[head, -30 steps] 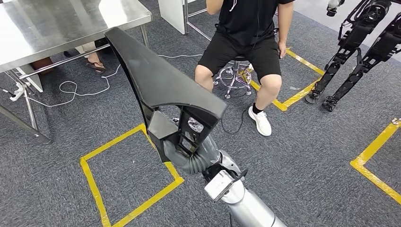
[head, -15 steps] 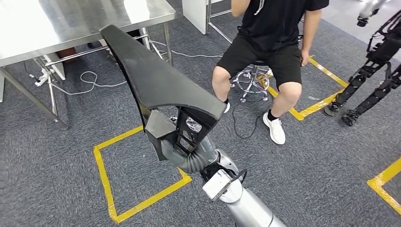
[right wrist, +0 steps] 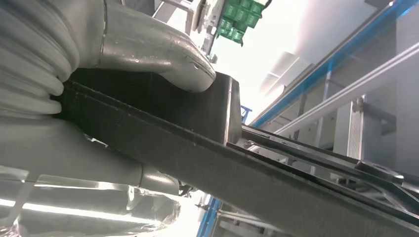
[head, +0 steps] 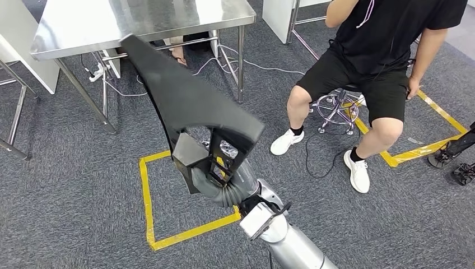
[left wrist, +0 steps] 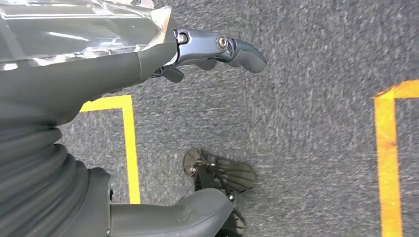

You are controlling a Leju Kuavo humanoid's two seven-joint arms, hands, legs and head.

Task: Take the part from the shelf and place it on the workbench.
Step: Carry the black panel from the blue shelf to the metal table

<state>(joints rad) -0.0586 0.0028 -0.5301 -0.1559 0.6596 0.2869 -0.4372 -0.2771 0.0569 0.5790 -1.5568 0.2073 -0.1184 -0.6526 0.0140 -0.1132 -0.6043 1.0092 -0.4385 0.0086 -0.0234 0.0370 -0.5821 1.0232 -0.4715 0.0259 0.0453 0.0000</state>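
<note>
Holding: my right hand (head: 215, 168) grips the black part (head: 185, 101) by its box-like lower end, thumb pressed on one face (the right wrist view shows this plainly).
Part: I see it raised off the floor, its long blade slanting up and away from me, its tip overlapping the near edge of the workbench (head: 84, 25) in the head view; whether it touches, I cannot tell.
Left hand (left wrist: 197, 49): I see it hanging over the grey carpet (head: 67, 179) with nothing in it, fingers loosely curved and apart from the thumb.
Workbench: steel top, ahead and to my left.
Floor: a yellow tape square (head: 148, 202) lies just below the part.
Person (head: 369, 50): seated on a stool (head: 336, 106) to my right, well apart from the part.
</note>
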